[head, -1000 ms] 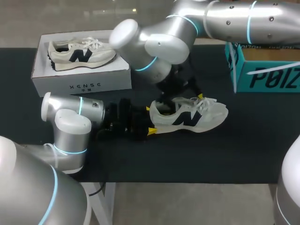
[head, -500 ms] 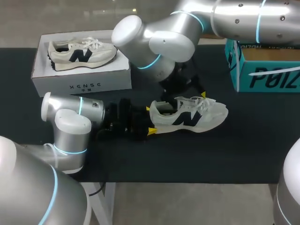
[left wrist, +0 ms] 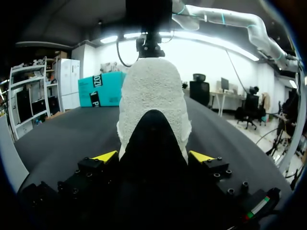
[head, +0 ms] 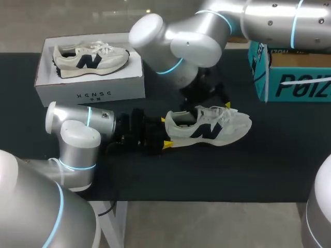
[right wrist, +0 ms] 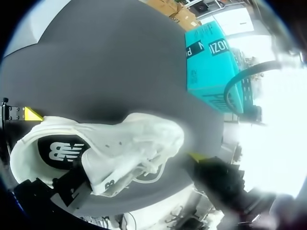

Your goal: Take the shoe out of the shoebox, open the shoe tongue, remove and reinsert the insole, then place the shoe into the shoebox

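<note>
A white and navy shoe (head: pixel 209 126) lies on its side-sole on the black table, heel toward my left arm. My left gripper (head: pixel 165 132) is shut on the heel (left wrist: pixel 153 110), one yellow tip on each side. My right gripper (head: pixel 213 109) hangs over the laces and tongue (right wrist: pixel 144 148), open, with one finger (right wrist: pixel 72 184) at the shoe's mouth by the tongue and the other by the laces toward the toe. The shoe's mouth shows the printed insole (right wrist: pixel 60 151). A white shoebox (head: pixel 93 85) stands at the back left with a second shoe (head: pixel 90 58) on it.
A teal cardboard box (head: pixel 295 77) stands at the back right, close to my right arm's elbow. Black mat runs in front of the shoe to the table's near edge (head: pixel 207 199).
My right arm has drifted a little to the right over the shoe, toward the toe end. The shoe and my left arm have stayed put.
</note>
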### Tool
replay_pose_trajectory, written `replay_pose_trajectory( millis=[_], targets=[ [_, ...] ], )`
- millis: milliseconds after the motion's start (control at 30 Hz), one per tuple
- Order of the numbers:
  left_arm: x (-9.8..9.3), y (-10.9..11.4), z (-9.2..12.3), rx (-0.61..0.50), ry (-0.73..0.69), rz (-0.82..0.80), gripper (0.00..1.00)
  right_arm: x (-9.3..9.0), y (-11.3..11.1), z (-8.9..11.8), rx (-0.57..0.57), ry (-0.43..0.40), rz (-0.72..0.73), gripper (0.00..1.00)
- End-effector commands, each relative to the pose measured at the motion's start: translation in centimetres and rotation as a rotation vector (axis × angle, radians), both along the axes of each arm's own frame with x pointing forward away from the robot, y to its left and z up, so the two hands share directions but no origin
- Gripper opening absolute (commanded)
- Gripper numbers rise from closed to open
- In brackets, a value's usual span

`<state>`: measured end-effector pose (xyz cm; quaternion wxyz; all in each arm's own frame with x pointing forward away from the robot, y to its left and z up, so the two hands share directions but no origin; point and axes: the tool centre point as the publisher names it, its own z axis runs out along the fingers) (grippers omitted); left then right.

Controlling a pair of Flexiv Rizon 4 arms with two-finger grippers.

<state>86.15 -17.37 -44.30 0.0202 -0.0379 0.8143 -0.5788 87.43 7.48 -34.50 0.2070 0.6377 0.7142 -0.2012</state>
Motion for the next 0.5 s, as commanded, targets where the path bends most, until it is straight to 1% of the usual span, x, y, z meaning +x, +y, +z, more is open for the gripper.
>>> replay_pose_trajectory(
  millis=[33, 167, 200, 300, 467, 500],
  targets=[
    [0.07, -0.23, -0.41, 0.005, 0.002, -0.004, 0.0, -0.21, 0.25, 0.25, 0.008, -0.002, 0.01, 0.47],
    [0.07, -0.23, -0.41, 0.005, 0.002, -0.004, 0.0, -0.18, 0.78, 0.18, 0.014, 0.005, 0.02, 0.25],
    [0.07, -0.23, -0.41, 0.005, 0.002, -0.004, 0.0, -0.18, 0.87, 0.14, 0.015, 0.006, 0.022, 0.22],
    [0.07, -0.23, -0.41, 0.005, 0.002, -0.004, 0.0, -0.14, 1.05, -0.05, 0.017, 0.01, 0.025, 0.2],
    [0.07, -0.23, -0.41, 0.005, 0.002, -0.004, 0.0, -0.13, 0.88, -0.14, 0.018, 0.016, 0.022, 0.12],
    [0.07, -0.23, -0.41, 0.005, 0.002, -0.004, 0.0, -0.11, 0.68, -0.16, 0.019, 0.02, 0.017, 0.12]
  ],
)
